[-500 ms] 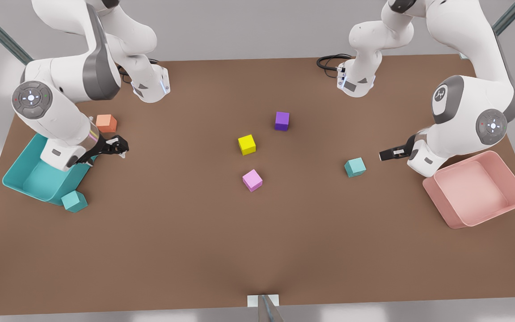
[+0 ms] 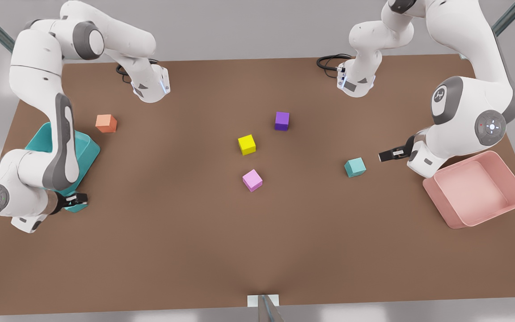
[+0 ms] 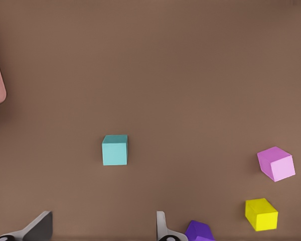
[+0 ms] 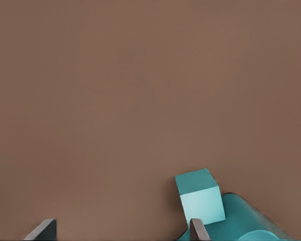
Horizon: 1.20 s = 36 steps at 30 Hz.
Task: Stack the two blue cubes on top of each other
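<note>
One blue cube [image 2: 355, 167] lies on the brown table toward the front view's right, also seen as cube [image 3: 115, 149]. My left gripper [image 2: 383, 155] hovers just to that cube's right, between it and the pink bin; its fingers [image 3: 39, 228] stand wide apart, open and empty, short of the cube. The other blue cube [image 4: 199, 197] rests against the teal bin [image 4: 243, 216] at the front view's left. My right gripper [image 2: 81, 200] hangs over this cube [image 2: 77, 208] and hides most of it. It is open, with the cube off to the side of one finger [image 4: 197, 230].
A teal bin [image 2: 88, 150] sits under the right arm; a pink bin [image 2: 438, 197] lies by the left arm. Yellow, pink [image 2: 252, 180] and purple [image 2: 282, 120] cubes lie scattered mid-table; an orange one lies near the teal bin.
The right arm has swung from beside the orange cube, above the teal bin, toward the table's front edge and now sits over the blue cube by the bin. The left arm barely moved.
</note>
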Motion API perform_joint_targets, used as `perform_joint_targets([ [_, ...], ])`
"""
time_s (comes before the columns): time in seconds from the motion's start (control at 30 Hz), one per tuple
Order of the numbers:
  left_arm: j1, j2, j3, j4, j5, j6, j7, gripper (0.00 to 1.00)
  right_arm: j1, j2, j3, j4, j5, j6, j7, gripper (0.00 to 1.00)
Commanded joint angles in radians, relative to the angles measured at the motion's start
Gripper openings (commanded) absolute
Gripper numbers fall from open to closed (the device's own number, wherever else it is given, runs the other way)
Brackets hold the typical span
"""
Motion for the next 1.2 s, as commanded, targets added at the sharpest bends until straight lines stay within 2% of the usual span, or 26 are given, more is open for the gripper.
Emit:
perform_joint_targets([
  [0.0,0.000,0.000,-0.001,0.000,0.001,-0.001,-0.017,1.00,-0.021,0.046,0.002,0.002,0.040,0.212,-0.850,1.00],
  [0.1,0.000,0.000,-0.001,-0.003,0.001,-0.001,-0.019,1.00,-0.012,0.053,0.011,0.005,0.040,0.300,-1.019,1.00],
  [0.27,-0.001,0.001,-0.001,-0.005,0.001,-0.011,-0.019,1.00,-0.021,0.049,0.008,-0.067,0.037,0.330,-1.041,1.00],
  [0.5,-0.006,0.006,-0.001,-0.005,0.001,-0.014,-0.019,1.00,-0.061,0.089,0.005,-0.077,0.051,0.346,-1.019,1.00],
  [0.6,-0.009,0.006,-0.002,-0.005,0.001,-0.024,-0.019,1.00,-0.085,0.086,-0.003,-0.097,0.071,0.338,-0.763,1.00],
  [0.73,-0.011,0.006,-0.004,-0.005,0.001,-0.037,-0.019,1.00,-0.079,0.088,0.000,-0.097,0.088,0.333,-0.694,1.00],
  [0.9,-0.011,0.006,-0.004,-0.005,0.001,-0.037,-0.019,1.00,-0.084,0.100,-0.001,-0.097,0.086,0.284,-0.375,1.00],
  [1.17,-0.011,0.007,-0.004,-0.005,0.001,-0.037,-0.017,1.00,-0.078,0.105,-0.021,-0.086,0.056,0.266,-0.272,1.00],
])
